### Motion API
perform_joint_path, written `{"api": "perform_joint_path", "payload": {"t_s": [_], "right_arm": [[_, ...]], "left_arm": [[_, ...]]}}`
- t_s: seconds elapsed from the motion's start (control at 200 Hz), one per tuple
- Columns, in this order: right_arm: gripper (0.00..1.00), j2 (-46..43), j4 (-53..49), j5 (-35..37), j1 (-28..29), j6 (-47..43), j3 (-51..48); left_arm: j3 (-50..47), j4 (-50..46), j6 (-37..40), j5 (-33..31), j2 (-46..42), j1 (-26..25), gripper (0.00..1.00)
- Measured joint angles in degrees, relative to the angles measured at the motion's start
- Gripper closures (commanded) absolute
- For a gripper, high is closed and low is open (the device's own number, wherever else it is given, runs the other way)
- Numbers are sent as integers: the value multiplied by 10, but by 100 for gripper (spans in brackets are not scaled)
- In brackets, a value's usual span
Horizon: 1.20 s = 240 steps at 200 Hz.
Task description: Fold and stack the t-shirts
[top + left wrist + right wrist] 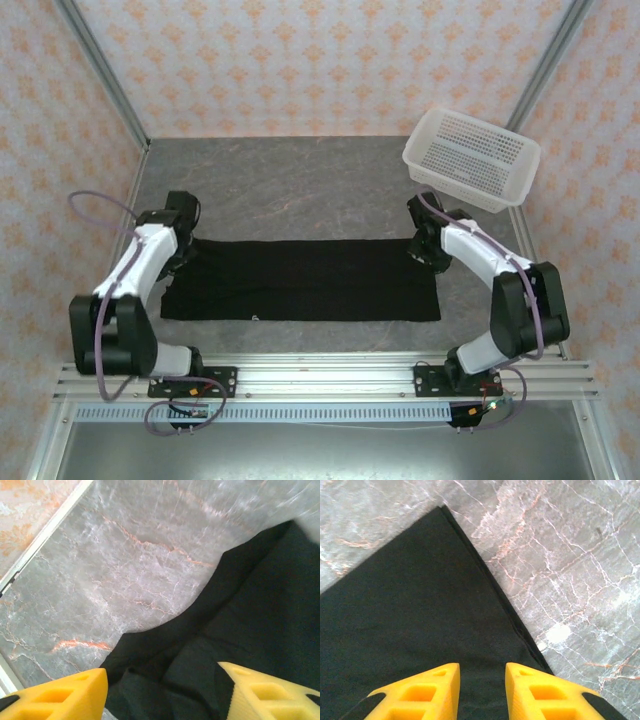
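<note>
Worktop [300, 180]: grey marbled surface, patterned walls on 3 sides.

T-shirt [300, 280]: 1 item, black, lying flat as a long band across the middle of the worktop, between the 2 arms. Plain black side faces up. Tiny white speck on its near edge, left of centre.

Left claw [183, 243]: at the band's far-left corner. Left wrist view shows the left claw [161, 670] with its yellow fingers [65, 695] spread wide. The t-shirt [260, 610] lies rumpled under and between them and is not pinched. Bare worktop [125, 555] beyond the cloth's curved edge.

Right claw [428, 255]: at the band's far-right corner. Right wrist view shows the right claw [481, 666] with its fingers [430, 690] a narrow gap apart. The t-shirt [420, 605] lies flat and smooth below, with nothing visibly caught between the fingers. Whether the tips touch the cloth is unclear from this angle. A crisp cloth corner points away from the claw, and the worktop [570, 555] lies to its right.

White perforated basket [470, 160]: far-right corner, tilted, well apart from the t-shirt.
</note>
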Motion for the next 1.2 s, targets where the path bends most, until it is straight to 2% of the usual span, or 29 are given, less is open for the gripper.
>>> {"api": "perform_joint_path", "payload": {"t_s": [0.075,0.175,0.3,0.485,0.701,0.811,0.986,1.066,1.201], "right_arm": [[72,-1,10,-12,0,-17,1],[74,5,19,-27,0,-36,8],[76,31,31,-40,0,-55,27],[76,88,34,-41,0,-65,54],[76,164,31,-42,-15,-59,79],[76,198,17,-40,-20,-46,97],[76,205,-1,-28,-21,-14,107],[76,199,-3,-26,-30,10,96],[76,167,-5,-33,-65,45,56]], "left_arm": [[-19,-4,-25,39,-30,-3,78],[-66,-5,-62,94,-33,-5,84],[-95,-5,-96,136,5,-5,89],[-95,18,-108,147,92,17,91],[-79,35,-95,116,192,51,91],[-48,28,-90,112,225,51,90],[33,29,-80,119,291,50,86],[109,30,-60,132,348,45,82],[297,25,-30,160,470,15,77]]}}
